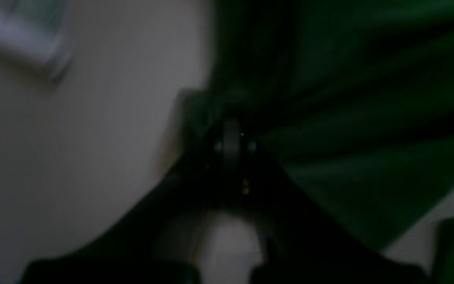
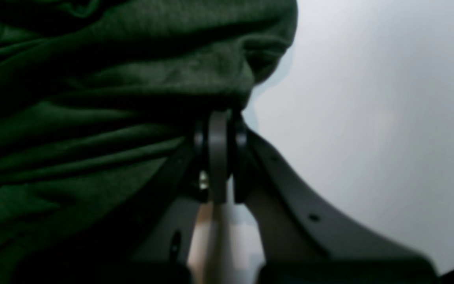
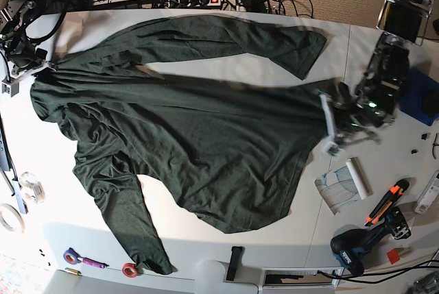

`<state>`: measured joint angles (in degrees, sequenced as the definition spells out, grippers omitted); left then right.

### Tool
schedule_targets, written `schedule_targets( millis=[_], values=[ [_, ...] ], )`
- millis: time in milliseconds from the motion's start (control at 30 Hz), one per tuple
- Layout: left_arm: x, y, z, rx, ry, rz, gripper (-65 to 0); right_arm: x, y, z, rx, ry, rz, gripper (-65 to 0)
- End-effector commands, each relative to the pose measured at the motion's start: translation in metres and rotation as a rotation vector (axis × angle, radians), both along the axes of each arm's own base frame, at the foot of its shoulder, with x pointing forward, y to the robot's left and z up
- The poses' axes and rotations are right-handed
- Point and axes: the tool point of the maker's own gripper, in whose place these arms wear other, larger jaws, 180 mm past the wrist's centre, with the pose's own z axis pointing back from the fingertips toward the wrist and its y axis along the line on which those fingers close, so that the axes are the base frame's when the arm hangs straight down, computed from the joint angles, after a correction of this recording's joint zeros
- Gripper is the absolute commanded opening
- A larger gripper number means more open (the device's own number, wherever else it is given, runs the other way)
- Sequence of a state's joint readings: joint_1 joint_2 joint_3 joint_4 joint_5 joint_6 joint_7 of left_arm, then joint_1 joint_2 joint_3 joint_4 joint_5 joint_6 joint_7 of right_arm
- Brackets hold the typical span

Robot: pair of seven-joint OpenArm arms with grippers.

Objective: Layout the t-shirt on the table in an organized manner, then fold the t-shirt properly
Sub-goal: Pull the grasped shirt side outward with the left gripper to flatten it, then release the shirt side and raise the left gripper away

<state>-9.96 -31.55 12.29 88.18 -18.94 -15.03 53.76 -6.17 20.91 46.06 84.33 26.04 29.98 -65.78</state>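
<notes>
The t-shirt (image 3: 199, 136) is lying spread across the middle of the counter (image 3: 274, 68), still in the laying-out step. It is being stretched between the two arms, with creases running through the body. One sleeve is lying folded along the far edge and the other is trailing toward the near edge. The right gripper (image 2: 219, 134) is sitting closed on a bunched edge of cloth. The left gripper (image 1: 233, 142), though blurred and dark, is looking pinched on the hem at its own side. Next, I judge, the pull needs keeping even while the cloth is lowered flat, before either sleeve is straightened. A drill (image 3: 357, 247), an orange cutter (image 3: 384, 201) and a paper roll (image 3: 346, 183) are crowding the near corner by the left arm. Tape rolls (image 3: 127, 268) are sitting near the trailing cuff.
</notes>
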Motion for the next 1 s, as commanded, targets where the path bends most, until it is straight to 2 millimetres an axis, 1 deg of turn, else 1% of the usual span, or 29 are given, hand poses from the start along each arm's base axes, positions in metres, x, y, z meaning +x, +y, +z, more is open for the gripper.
schedule_targets(
  millis=[0,100,200,333,400,433,500,567,600,667,767,867,900,967],
  values=[
    [0.008,0.014,0.012,0.016,-0.025,0.018,-65.0,0.008,-0.013,0.019,-0.051,-0.043,-0.006,-63.5],
    [0.012,0.017,0.022,-0.055,-0.040,0.053,-65.0,0.008,-0.013,0.019,-0.051,-0.043,-0.006,-63.5],
    [0.015,0.018,0.026,-0.083,-0.052,0.068,-65.0,0.008,-0.013,0.019,-0.051,-0.043,-0.006,-63.5],
    [0.019,0.013,0.031,-0.116,-0.060,0.066,-65.0,0.008,-0.013,0.019,-0.051,-0.044,-0.006,-63.5],
    [0.021,0.005,0.035,-0.167,-0.061,0.060,-65.0,0.008,-0.013,0.019,-0.051,-0.044,-0.006,-63.5],
    [0.020,-0.006,0.039,-0.219,-0.051,0.026,-65.0,0.008,-0.013,0.019,-0.051,-0.043,-0.006,-63.5],
    [0.007,-0.041,0.049,-0.387,-0.001,-0.092,-65.0,0.008,-0.013,0.019,-0.051,-0.043,-0.006,-63.5],
    [-0.019,-0.079,0.061,-0.566,0.077,-0.265,-65.0,0.008,-0.013,0.019,-0.051,-0.044,-0.006,-63.5],
    [-0.033,-0.093,0.064,-0.623,0.116,-0.336,-65.0,0.008,-0.013,0.019,-0.051,-0.043,-0.006,-63.5],
    [-0.055,-0.111,0.061,-0.691,0.186,-0.401,-65.0,0.008,-0.013,0.019,-0.051,-0.042,-0.006,-63.5],
    [-0.073,-0.128,0.048,-0.727,0.233,-0.409,-65.0,0.008,-0.013,0.019,-0.050,-0.042,-0.006,-63.5],
    [-0.075,-0.131,0.031,-0.678,0.217,-0.386,-65.0,0.008,-0.013,0.019,-0.050,-0.042,-0.006,-63.5],
    [-0.073,-0.128,0.025,-0.641,0.211,-0.364,-65.0,0.008,-0.013,0.019,-0.050,-0.042,-0.006,-63.5],
    [-0.065,-0.114,0.013,-0.556,0.205,-0.294,-65.0,0.008,-0.013,0.019,-0.049,-0.044,-0.005,-63.5]
  ],
)
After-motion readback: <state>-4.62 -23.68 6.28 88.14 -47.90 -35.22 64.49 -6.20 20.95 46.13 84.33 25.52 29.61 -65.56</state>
